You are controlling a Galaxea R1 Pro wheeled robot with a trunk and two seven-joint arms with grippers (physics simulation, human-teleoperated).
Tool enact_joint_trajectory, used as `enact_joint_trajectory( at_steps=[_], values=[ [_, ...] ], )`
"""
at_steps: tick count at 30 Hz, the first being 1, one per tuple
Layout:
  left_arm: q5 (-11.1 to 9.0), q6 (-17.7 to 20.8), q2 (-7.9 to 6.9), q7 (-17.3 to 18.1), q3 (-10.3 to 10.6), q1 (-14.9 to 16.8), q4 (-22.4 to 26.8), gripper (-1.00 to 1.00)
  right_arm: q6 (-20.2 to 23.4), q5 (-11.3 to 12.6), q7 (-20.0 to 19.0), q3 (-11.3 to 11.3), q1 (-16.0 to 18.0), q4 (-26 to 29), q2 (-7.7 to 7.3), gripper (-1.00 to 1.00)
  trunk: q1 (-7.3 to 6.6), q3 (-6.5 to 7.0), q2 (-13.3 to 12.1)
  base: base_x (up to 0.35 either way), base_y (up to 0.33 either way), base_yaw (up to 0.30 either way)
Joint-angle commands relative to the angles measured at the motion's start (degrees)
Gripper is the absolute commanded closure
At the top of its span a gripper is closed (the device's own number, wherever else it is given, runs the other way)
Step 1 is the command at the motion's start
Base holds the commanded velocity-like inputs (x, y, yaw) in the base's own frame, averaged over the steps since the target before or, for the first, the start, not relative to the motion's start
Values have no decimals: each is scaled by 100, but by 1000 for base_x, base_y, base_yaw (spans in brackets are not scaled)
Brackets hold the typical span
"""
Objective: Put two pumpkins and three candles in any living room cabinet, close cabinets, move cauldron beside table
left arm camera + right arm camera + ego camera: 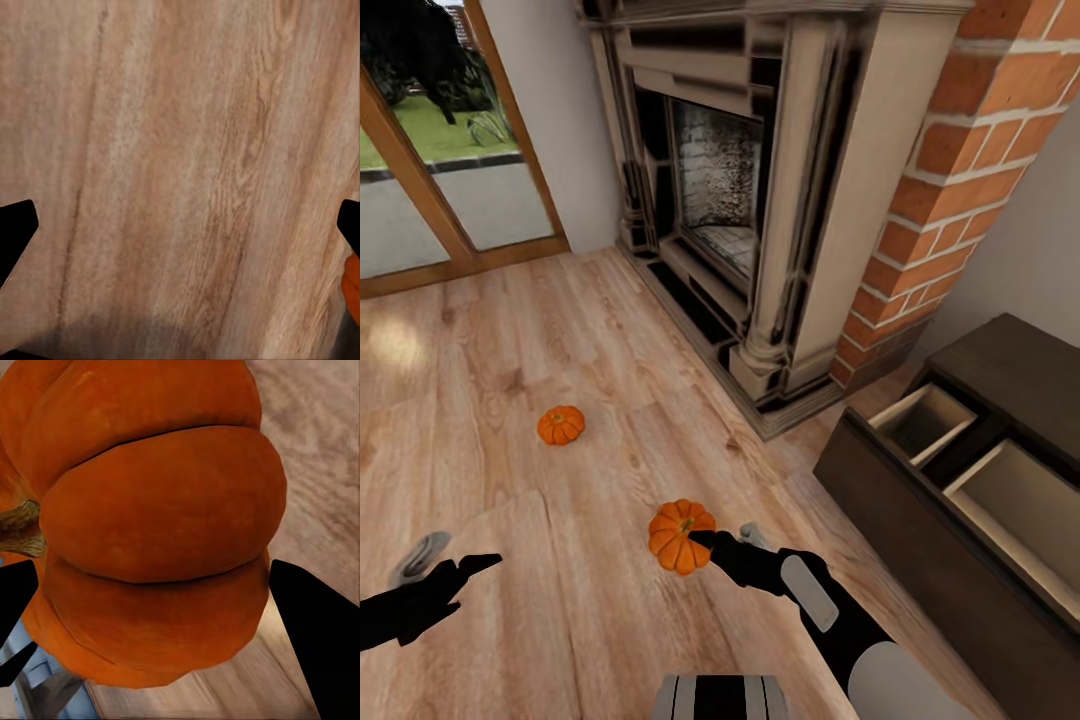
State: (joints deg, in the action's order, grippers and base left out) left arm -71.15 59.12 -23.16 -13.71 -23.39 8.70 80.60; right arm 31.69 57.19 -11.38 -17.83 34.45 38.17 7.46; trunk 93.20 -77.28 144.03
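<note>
Right claw [705,548] reaches over the wooden floor [510,330] with its black fingers either side of the nearer pumpkin [680,536]. From the right wrist camera, that pumpkin [154,525] sits between the two dark fingertips [319,641], its ribs and a bit of brown stem plain to see. The fingers are parted around it, and I cannot tell whether they press on its skin or only stand close beside it. In the head view the pumpkin is seen from above, stem near the middle of its top, but whether it rests on the boards or is lifted off them is not clear.

Over at the lower left of the head view, the left claw [460,575] hangs above the floor with nothing between its fingers. Its wrist camera shows the two fingertips [15,232] spread wide at the edges of the picture with bare wood grain between them, and a sliver of orange at one edge.

A second pumpkin [561,425] sits upright on the floor, well apart from the first and farther from the robot, toward the glass door [430,170].

To the right stands the dark brown cabinet [920,540], with two drawers pulled open; their pale insides [1020,505] hold nothing that I can see. Between the cabinet and the door is the fireplace [750,190], with a brick column [960,170] beside it.
</note>
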Motion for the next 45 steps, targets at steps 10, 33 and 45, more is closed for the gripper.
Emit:
enact_joint_trajectory(
  at_steps=[10, 33, 45],
  values=[
    [178, 11, 2, 0, 71, 0, 61, -100, 4, 38, 26, -490, -5, 411, -30, 100, 0, 15, 0, 0, 0, 281],
    [507, -44, 7, -832, 516, 0, 79, -100, -773, -974, -20, -661, -101, 684, -103, 100, -57, 671, -29, 0, 0, 186],
    [514, -50, 14, -835, 520, 0, 79, -100, -1167, -1020, -22, -667, -113, 640, -105, 100, -88, 1048, -45, 0, 0, 30]
  ],
)
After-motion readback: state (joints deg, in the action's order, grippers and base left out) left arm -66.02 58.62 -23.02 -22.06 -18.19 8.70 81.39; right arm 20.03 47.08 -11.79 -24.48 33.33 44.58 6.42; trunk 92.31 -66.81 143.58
